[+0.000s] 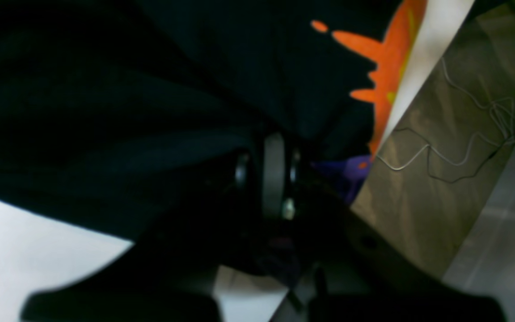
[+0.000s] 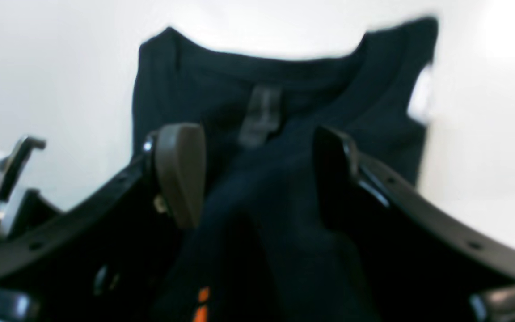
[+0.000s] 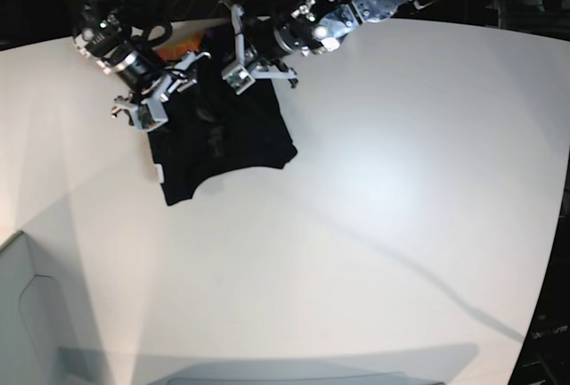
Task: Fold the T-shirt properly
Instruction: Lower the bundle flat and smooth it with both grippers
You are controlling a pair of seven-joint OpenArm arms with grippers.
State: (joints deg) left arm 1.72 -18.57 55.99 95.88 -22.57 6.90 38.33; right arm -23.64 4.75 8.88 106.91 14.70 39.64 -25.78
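The black T-shirt (image 3: 233, 135) lies bunched at the far left of the white table (image 3: 374, 225), with a small white tag (image 3: 158, 174) at its near corner. My left gripper (image 3: 246, 71) is at the shirt's far edge. In the left wrist view the gripper (image 1: 273, 172) is shut on black cloth, beside the orange print (image 1: 391, 58) and its purple edge (image 1: 351, 172). My right gripper (image 3: 148, 107) is at the shirt's left side. Its fingers (image 2: 179, 172) stand open on either side of a raised fold, below the collar (image 2: 266, 67) and a grey label (image 2: 261, 114).
In the left wrist view the table edge (image 1: 411, 80) runs close beside the print, with floor and loose cables (image 1: 454, 134) beyond it. A grey panel (image 3: 27, 314) stands at the table's near left corner. Dark equipment lines the far side.
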